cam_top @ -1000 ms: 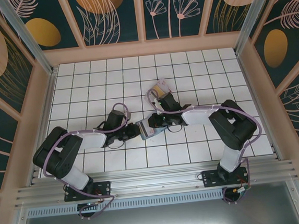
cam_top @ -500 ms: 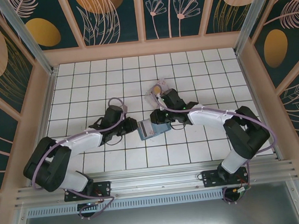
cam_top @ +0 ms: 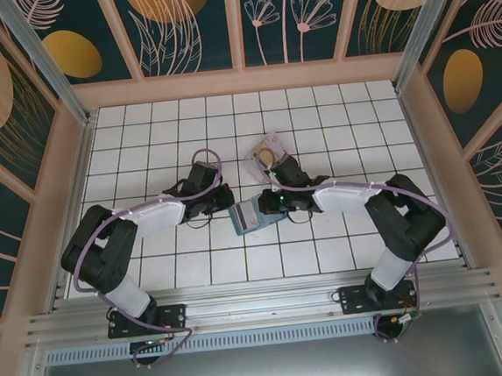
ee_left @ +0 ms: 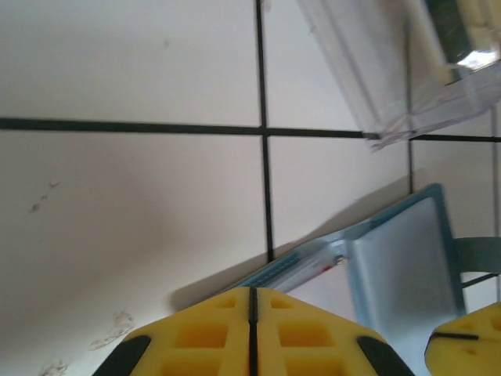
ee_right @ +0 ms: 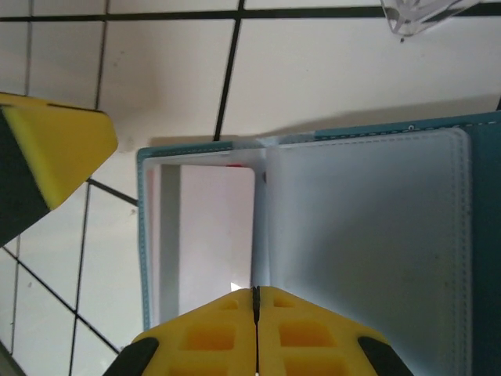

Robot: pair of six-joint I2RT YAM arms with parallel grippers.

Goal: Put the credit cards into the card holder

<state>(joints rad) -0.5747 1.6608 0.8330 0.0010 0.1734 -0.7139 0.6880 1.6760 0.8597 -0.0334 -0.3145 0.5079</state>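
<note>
1. Tiled table (cam_top: pixel 141 136): glossy white squares, dark grout.
2. Left gripper (ee_left: pixel 252 291): yellow ribbed fingers pressed flat together, nothing between them; sits beside the wallet's open edge.
3. Right gripper (ee_right: pixel 256 291): likewise clenched and empty, over the wallet's fold.
4. Teal wallet (ee_right: pixel 360 235): lies open between both grippers. The right wrist view gives its smooth grey-blue lining and stitched border.
5. Container: clear rigid plastic box, just beyond the wallet.
6. Credit card (cam_top: pixel 267 155): yellow-gold, seen inside the plastic box from the top view.

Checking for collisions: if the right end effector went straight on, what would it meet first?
The right end effector would probably meet the open teal wallet near its fold, though depth is unclear.
</note>
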